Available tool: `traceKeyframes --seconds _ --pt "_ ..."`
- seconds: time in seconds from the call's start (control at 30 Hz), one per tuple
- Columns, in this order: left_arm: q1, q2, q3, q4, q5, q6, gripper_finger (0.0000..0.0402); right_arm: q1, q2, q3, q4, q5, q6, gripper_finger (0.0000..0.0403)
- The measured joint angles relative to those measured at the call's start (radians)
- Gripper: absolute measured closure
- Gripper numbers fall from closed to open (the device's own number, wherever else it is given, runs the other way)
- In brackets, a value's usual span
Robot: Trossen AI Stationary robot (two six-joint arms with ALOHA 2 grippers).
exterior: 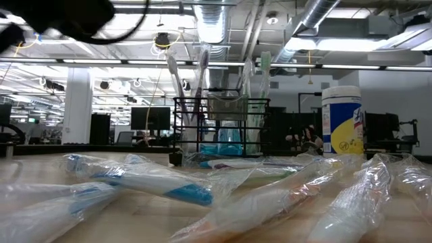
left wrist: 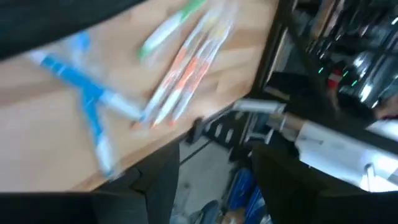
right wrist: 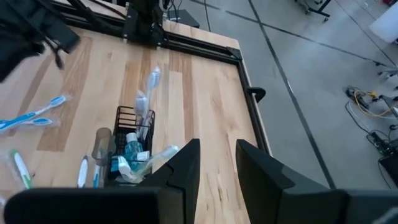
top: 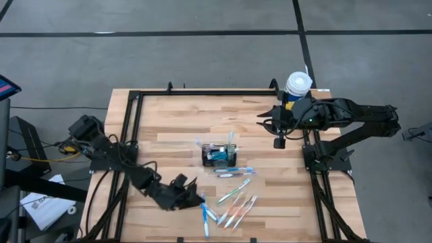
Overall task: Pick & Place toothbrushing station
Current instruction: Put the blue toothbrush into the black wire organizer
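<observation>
The toothbrushing station, a small black wire-mesh caddy (top: 220, 156) (exterior: 219, 125) (right wrist: 132, 146), stands on its base mid-table with toothbrushes sticking up out of it. Wrapped toothbrushes lie loose on the table in front of it: a blue pair (top: 206, 214) (left wrist: 87, 102) and orange and green ones (top: 236, 202) (left wrist: 180, 71). My left gripper (top: 191, 183) (left wrist: 214, 190) is low over the near left part of the table, just left of the blue pair, open and empty. My right gripper (top: 279, 140) (right wrist: 217, 177) hangs high beyond the caddy's far right, its fingers a little apart with nothing between them.
A white tub with a yellow-blue label (top: 298, 84) (exterior: 342, 120) stands at the far right corner, beside my right arm. Two more wrapped toothbrushes lie just in front of the caddy. Black frame rails (top: 128, 135) run along the table's edges.
</observation>
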Motion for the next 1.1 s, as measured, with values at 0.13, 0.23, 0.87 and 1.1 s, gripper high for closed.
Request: traceKeyframes --seconds 0.13,0.23,0.87,1.1 --pt "0.032 0.008 0.0 -0.053 0.019 -0.002 0.0196 0.0 0.0 0.0 -0.006 -0.003 0.014 0.031" --pt "0.059 0.021 0.0 -0.073 0.028 -0.013 0.0193 0.0 0.0 0.0 -0.008 -0.003 0.015 0.031" --pt "0.069 0.158 0.0 -0.04 0.165 -0.071 0.0192 0.078 0.0 0.0 -0.003 -0.026 0.165 0.031" --pt "0.04 0.148 0.005 -0.072 0.159 -0.07 0.0192 0.136 0.0 0.0 0.023 -0.026 0.229 0.031"
